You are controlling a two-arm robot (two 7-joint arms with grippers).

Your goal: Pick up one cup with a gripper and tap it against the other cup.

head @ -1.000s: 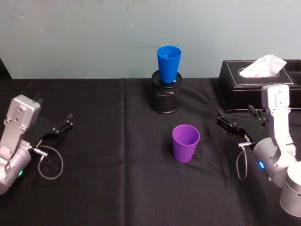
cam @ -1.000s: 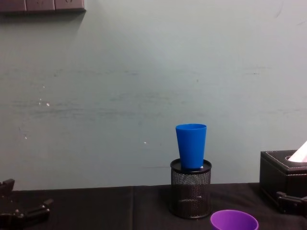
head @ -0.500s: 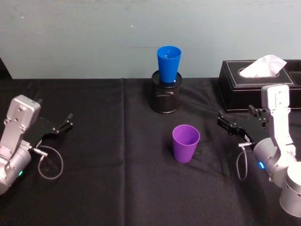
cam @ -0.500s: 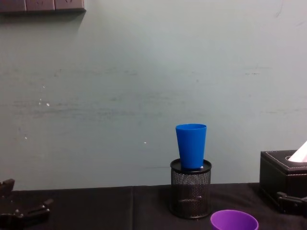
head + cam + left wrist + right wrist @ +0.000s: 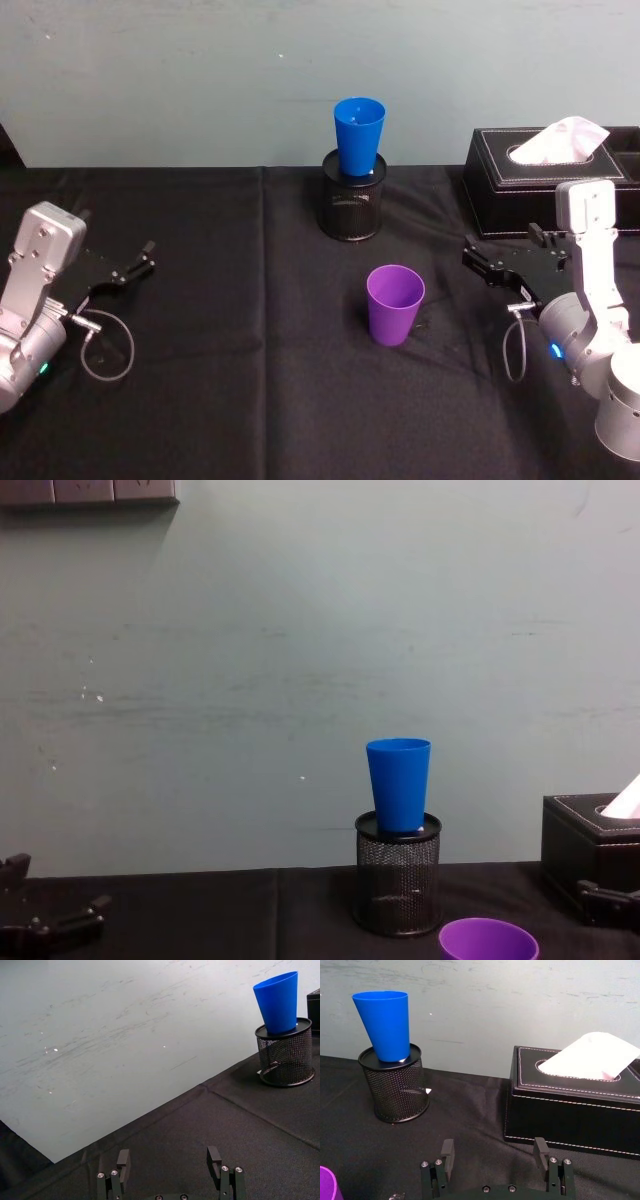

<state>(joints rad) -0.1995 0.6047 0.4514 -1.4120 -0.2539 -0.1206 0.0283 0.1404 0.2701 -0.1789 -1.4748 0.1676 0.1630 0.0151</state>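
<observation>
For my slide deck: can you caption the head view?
Purple cup upright on the cloth between two open hands, left and right; blue cup perched on a mesh holder behind.

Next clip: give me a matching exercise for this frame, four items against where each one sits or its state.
Items:
1. blue cup
2. purple cup
3. right end effector
4. tissue box

Places or states:
A. upright on the black cloth, nothing touching it
B. far right, by the wall
C. standing on the wire-mesh pen holder
D. open, apart from both cups

Pairs: 1-C, 2-A, 3-D, 4-B
</observation>
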